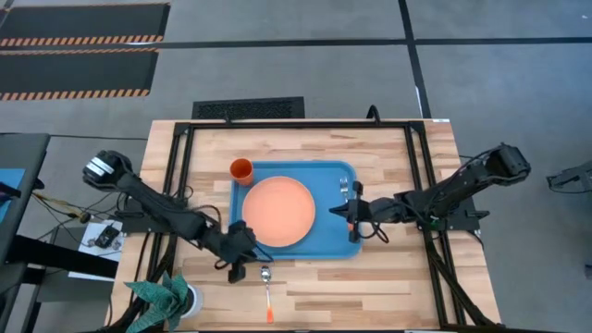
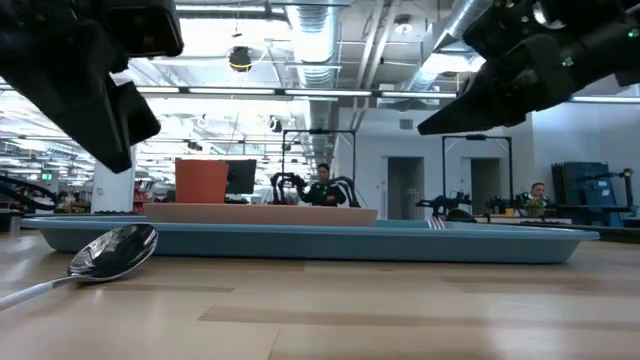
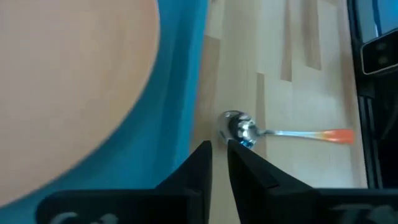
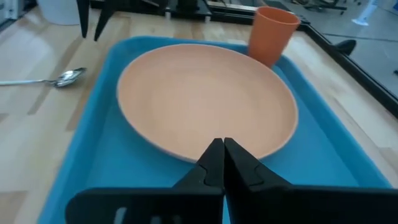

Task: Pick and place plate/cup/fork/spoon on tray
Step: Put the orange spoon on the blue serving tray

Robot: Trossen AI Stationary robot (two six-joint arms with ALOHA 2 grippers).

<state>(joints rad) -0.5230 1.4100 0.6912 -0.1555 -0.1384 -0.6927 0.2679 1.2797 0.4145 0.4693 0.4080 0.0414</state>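
Nearest the front edge of the light wooden counter (image 1: 370, 287) lies the small spoon with a silver rounded bowl and thin orange handle (image 1: 267, 290), still off the tray. Its long axis runs front to back, bowl toward the tray. The left claw (image 1: 238, 268) hangs just beside that bowl, fingers nearly pinched together, holding nothing, so it's clearly the nearer arm. Behind, the big bright blue plastic tray (image 1: 344, 248) carries the round salmon-orange plate (image 1: 277, 212). The right claw (image 1: 352, 222) is over the tray's right side, closed and empty. The small orange plastic tumbler (image 1: 240, 169) stands at the far left corner; can't tell if it's inside the rim.
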